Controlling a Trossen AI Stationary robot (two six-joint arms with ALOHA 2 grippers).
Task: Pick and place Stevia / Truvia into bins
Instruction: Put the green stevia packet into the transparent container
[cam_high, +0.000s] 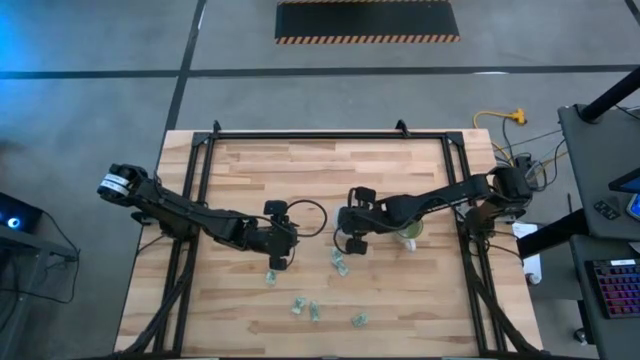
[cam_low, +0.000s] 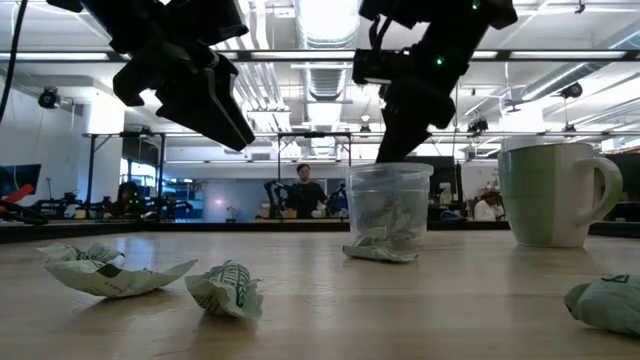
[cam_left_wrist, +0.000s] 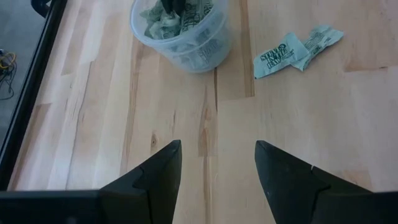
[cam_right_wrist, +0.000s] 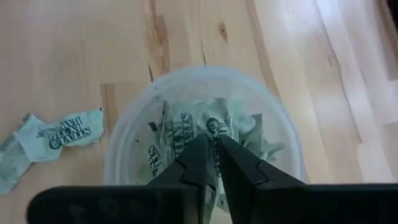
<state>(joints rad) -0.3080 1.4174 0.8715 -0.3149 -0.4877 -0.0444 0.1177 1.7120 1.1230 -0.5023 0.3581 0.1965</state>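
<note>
The clear cup (cam_right_wrist: 199, 124) stands mid-table, holding several crumpled pale green and white Stevia sachets (cam_right_wrist: 186, 134). My right gripper (cam_right_wrist: 213, 142) points down into it, shut. The same clear cup (cam_high: 352, 240) shows in the high view with the green cup (cam_high: 410, 233) to its right. My left gripper (cam_left_wrist: 217, 155) hangs open above bare wood to the cup's left, touching nothing. Loose sachets lie flat on the table: one (cam_left_wrist: 295, 50) beside the cup, others (cam_high: 305, 308) toward the near edge. My right gripper comes from above, pointing down into the clear cup's mouth (cam_low: 390, 170). Its fingertips (cam_right_wrist: 202, 146) are closed on a crumpled sachet at the top of the pile (cam_right_wrist: 214, 127). Where that sachet ends and the others begin cannot be told.
The black frame rails (cam_high: 200, 170) run along the table's left, right and far sides. Bare wood lies between the cups and the far rail. More crumpled sachets (cam_low: 110, 272) (cam_low: 228, 290) lie toward the near edge. Beyond the table, a person (cam_low: 305, 190) stands in the room.
</note>
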